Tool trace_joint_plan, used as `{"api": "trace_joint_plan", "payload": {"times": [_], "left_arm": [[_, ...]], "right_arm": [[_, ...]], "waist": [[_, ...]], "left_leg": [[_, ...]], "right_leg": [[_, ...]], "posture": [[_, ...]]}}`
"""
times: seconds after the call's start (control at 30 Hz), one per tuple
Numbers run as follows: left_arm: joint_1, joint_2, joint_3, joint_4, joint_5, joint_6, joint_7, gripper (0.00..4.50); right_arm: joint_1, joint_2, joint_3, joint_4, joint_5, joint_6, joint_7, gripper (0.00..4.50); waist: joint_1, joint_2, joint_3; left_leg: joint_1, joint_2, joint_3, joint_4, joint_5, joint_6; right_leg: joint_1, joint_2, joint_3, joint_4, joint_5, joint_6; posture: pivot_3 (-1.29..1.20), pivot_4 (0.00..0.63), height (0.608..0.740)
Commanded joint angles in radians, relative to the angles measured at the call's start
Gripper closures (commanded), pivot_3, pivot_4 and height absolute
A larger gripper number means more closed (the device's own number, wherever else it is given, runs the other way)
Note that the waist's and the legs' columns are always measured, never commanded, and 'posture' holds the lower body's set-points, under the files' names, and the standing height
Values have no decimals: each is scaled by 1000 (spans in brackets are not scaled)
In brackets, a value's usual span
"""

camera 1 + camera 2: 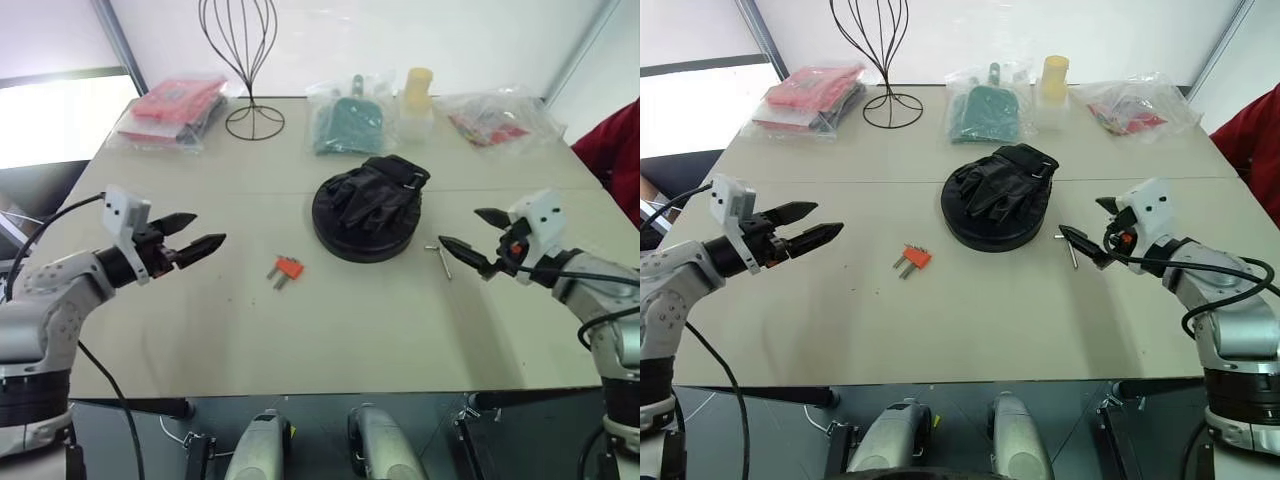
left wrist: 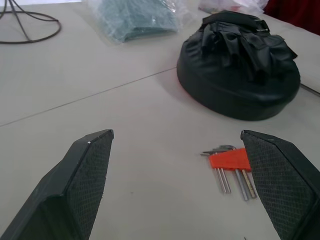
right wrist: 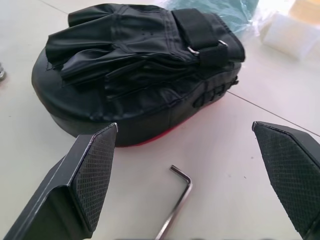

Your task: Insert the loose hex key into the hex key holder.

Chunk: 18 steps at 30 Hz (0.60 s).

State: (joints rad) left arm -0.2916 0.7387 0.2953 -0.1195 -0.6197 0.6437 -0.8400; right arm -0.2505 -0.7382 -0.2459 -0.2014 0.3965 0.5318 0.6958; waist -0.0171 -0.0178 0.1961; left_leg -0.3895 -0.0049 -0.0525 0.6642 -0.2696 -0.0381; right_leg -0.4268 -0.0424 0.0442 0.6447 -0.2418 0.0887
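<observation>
Fingers wide on both grippers, black pad between hex key holder and loose hex key.

Bright, even overhead light, soft shadows, sharp pics, slight edge distortion.

Matt black leather-like pad

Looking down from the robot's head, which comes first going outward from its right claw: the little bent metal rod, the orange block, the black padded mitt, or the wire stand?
From the right gripper, in the left eye view:
1. Loose hex key, just beside it on the table.
2. Black padded mitt, toward the middle.
3. Hex key holder, past the mitt, toward the left arm.
4. Wire stand, at the far edge.
</observation>
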Motion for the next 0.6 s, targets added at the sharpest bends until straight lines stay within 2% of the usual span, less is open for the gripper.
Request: {"api": "trace_joint_plan", "payload": {"times": [0.03,0.6], "left_arm": [[-27,14,-3,11,12,-31,-17,228],[-42,-5,-23,44,53,-100,-5,228]], "right_arm": [[2,8,-2,-60,-3,-22,-14,0],[-25,13,41,-96,-10,-8,-38,0]], "waist": [[0,0,0],[0,0,0]], "left_leg": [[0,0,0,0,0,0],[0,0,0,0,0,0]], "right_leg": [[0,0,0,0,0,0],[0,0,0,0,1,1]], "posture": [[0,150,740],[0,150,740]]}}
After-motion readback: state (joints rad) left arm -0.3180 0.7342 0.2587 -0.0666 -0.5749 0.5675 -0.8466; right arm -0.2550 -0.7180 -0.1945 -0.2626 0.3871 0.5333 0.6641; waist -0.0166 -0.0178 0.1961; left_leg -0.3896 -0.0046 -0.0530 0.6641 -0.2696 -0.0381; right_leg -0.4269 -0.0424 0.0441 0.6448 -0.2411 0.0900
